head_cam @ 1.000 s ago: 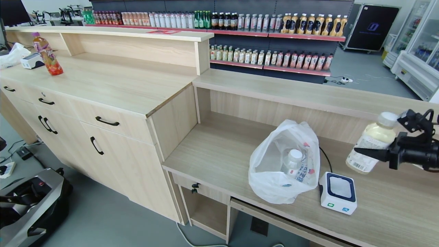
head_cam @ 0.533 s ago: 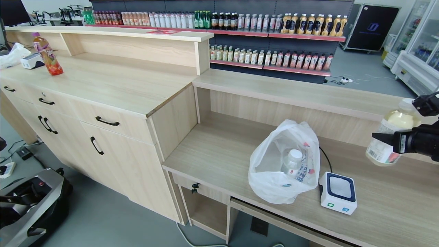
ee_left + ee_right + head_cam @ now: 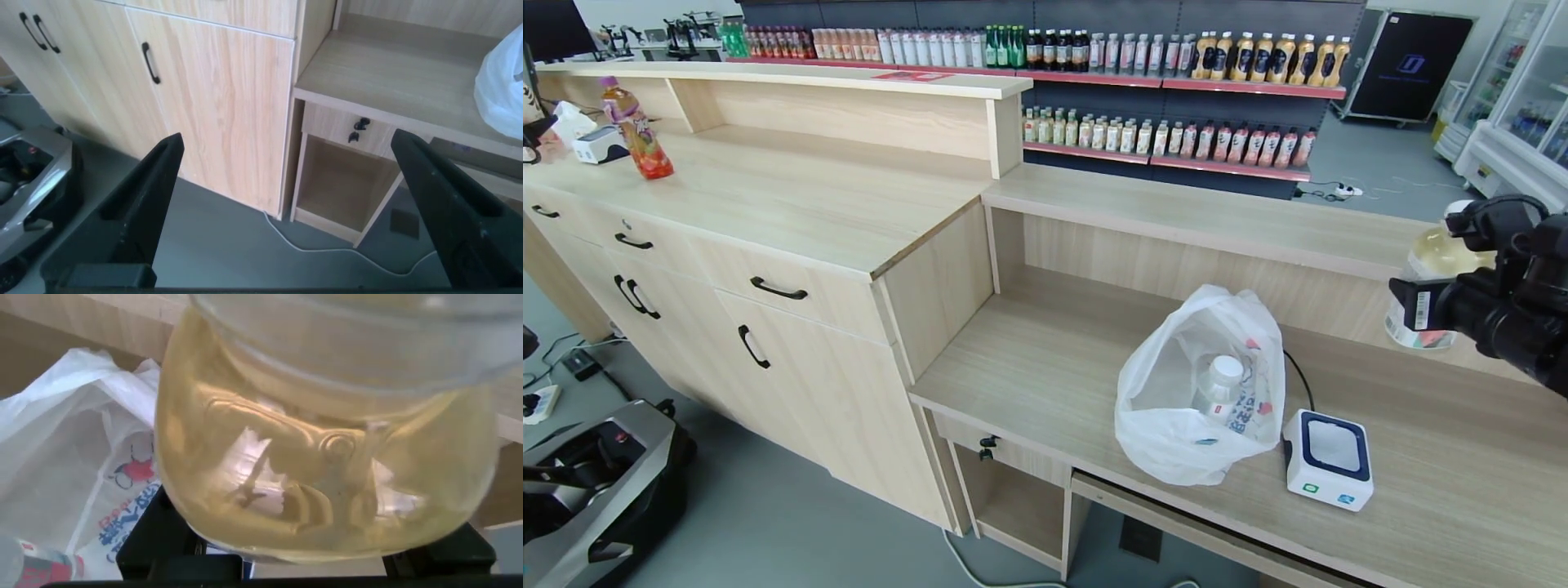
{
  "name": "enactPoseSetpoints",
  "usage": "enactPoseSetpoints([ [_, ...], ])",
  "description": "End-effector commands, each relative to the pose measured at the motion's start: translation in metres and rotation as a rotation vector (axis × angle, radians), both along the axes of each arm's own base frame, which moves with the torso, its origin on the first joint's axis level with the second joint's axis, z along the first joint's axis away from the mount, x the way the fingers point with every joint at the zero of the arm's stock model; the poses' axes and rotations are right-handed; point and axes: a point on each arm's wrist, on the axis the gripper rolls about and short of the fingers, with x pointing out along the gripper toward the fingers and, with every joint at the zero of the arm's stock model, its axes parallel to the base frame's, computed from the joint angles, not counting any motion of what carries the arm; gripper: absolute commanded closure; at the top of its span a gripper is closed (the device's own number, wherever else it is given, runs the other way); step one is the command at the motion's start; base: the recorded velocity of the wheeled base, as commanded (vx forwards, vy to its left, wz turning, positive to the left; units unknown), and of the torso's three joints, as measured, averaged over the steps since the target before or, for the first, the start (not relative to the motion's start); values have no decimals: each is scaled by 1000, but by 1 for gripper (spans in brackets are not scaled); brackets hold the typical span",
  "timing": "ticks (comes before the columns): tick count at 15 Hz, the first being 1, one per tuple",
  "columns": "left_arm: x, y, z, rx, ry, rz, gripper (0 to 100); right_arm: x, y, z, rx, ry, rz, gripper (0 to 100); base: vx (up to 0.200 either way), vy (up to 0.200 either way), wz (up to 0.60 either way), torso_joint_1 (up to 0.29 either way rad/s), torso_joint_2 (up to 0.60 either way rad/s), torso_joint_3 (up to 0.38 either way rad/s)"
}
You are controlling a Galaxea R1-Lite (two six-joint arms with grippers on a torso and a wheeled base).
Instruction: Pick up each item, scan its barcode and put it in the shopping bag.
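Note:
A clear bottle of pale yellow drink with a white cap hangs above the counter's far right end, and my right gripper is shut on it. The right wrist view has the bottle close up between the gripper's dark fingers, to the right of the bag. The white shopping bag stands open on the low counter with a white-capped bottle inside. The white barcode scanner sits just right of the bag. My left gripper is open and holds nothing, high above the floor beside the cabinets.
A raised ledge runs behind the low counter. On the tall counter at the left stand a red drink bottle and another scanner. Store shelves of bottles line the back. The scanner's cable trails behind the bag.
My right gripper has carried the bottle up and to the right, away from the scanner, and the bottle now stands more upright. Bag and scanner have not moved.

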Motion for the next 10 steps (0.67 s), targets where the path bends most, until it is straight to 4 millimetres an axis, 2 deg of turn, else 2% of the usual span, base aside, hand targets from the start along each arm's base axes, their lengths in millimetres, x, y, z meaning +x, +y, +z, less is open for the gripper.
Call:
enactPoseSetpoints([
  [1, 0, 0, 0, 0, 0, 1, 0, 11, 8, -14, -6, 43, 4, 100, 0, 0, 0, 0, 0, 0],
  [2, 0, 0, 0, 0, 0, 1, 0, 14, 11, -17, -4, 48, 7, 100, 0, 0, 0, 0, 0, 0],
  [6, 0, 0, 0, 0, 0, 1, 0, 21, 17, -24, 27, 38, 33, 100, 0, 0, 600, 2, 1, 2],
  [7, 0, 0, 0, 0, 0, 1, 0, 27, 18, -30, 106, 29, 77, 100, 0, 0, 0, 0, 0, 0],
  [10, 0, 0, 0, 0, 0, 1, 0, 43, 11, -60, 187, 90, 57, 100, 0, 0, 0, 0, 0, 0],
])
